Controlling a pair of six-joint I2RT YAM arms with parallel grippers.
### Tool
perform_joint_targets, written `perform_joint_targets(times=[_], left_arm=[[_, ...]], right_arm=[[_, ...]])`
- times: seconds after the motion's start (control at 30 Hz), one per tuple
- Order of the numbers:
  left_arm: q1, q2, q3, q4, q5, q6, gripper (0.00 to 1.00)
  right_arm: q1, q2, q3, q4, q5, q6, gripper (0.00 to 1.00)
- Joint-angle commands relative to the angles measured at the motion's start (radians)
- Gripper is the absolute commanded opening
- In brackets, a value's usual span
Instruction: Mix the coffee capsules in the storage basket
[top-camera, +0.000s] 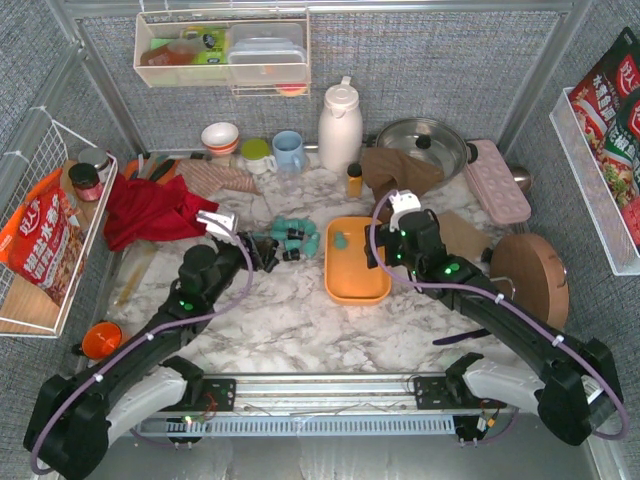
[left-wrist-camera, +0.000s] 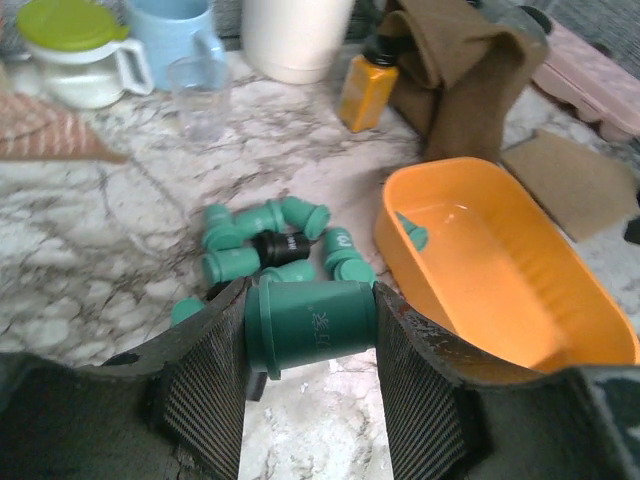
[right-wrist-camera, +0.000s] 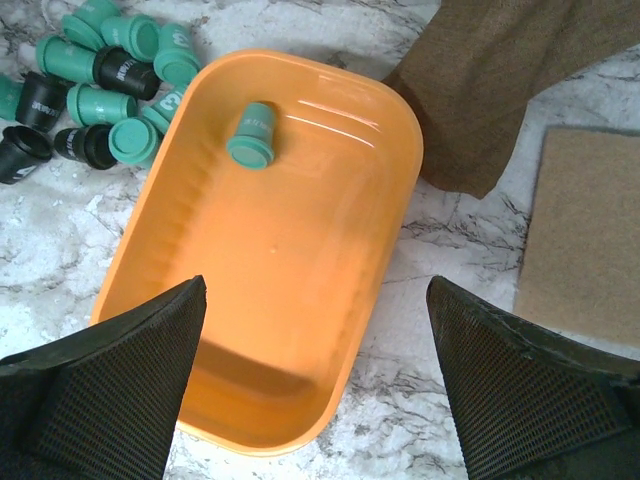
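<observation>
Orange storage basket (right-wrist-camera: 270, 300): set on the marble table (top-camera: 300, 330), just right of the loose pods; 1 teal capsule (right-wrist-camera: 252, 135) is seen lying inside, near the far end.
Loose coffee capsules (left-wrist-camera: 270, 245): heaped on the table just beside the basket's left rim; mostly teal, a few black. White print is carried on the black ones but cannot be read.
Left gripper (left-wrist-camera: 310, 300): closed narrowly on the held capsule (left-wrist-camera: 310, 335), a teal one gripped sideways. Faint characters are printed on its side, not legible.
Right gripper (right-wrist-camera: 315, 290): jaws spread wide above the basket; nothing is gripped.
Red bags (top-camera: 615, 110): kept in the right-hand wall rack. White and yellow Chinese characters are printed on them, too small to be read.
</observation>
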Motion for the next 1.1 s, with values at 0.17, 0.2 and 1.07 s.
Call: perform_joint_targets(times=[0.17, 0.2, 1.07], left_arm=[[-0.135, 0.015, -0.147, 0.464, 0.226, 0.259, 0.47], [-0.148, 0.023, -0.165, 0.495, 0.24, 0.287, 0.47], [-0.47, 0.37, -0.118, 0.708, 0.209, 0.737, 0.46]], right_arm=[[0.004, 0.022, 0.075, -0.075, -0.099, 0.015, 0.95], [0.005, 0.022, 0.085, -0.088, -0.12, 0.022, 0.95], [0.22, 0.023, 0.102, 0.013, -0.379, 0.253, 0.74]])
